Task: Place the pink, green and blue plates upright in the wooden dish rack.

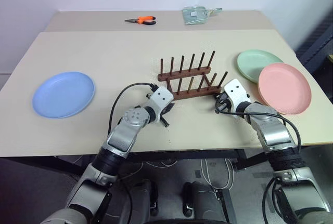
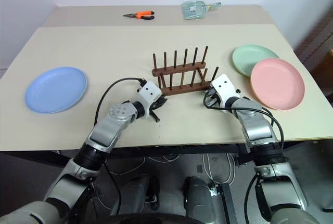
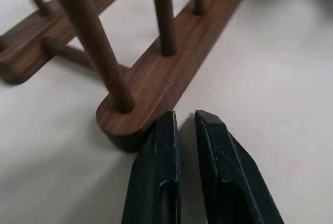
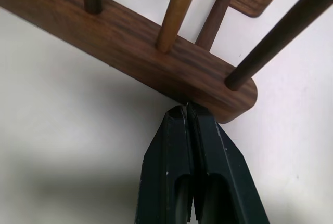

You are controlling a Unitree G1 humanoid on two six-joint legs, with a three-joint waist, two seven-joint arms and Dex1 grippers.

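1. Left gripper point(image 3: 184, 122) and right gripper point(image 4: 186, 110), the left's fingers slightly apart, the right's pressed together, and holding nothing, touch opposite ends of the wooden dish rack's point(image 1: 188, 81) near rail.
2. Its long axis runs left-right between them.
3. Blue plate point(image 1: 63, 94) lies far left; pink plate point(image 1: 284, 87) and green plate point(image 1: 255, 63), right.

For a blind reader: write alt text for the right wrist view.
The right pincer, its two black fingers pressed shut, touches the side of the wooden dish rack near the rounded end of one base rail. Thin upright pegs rise from the rail, and the pale table lies beneath.
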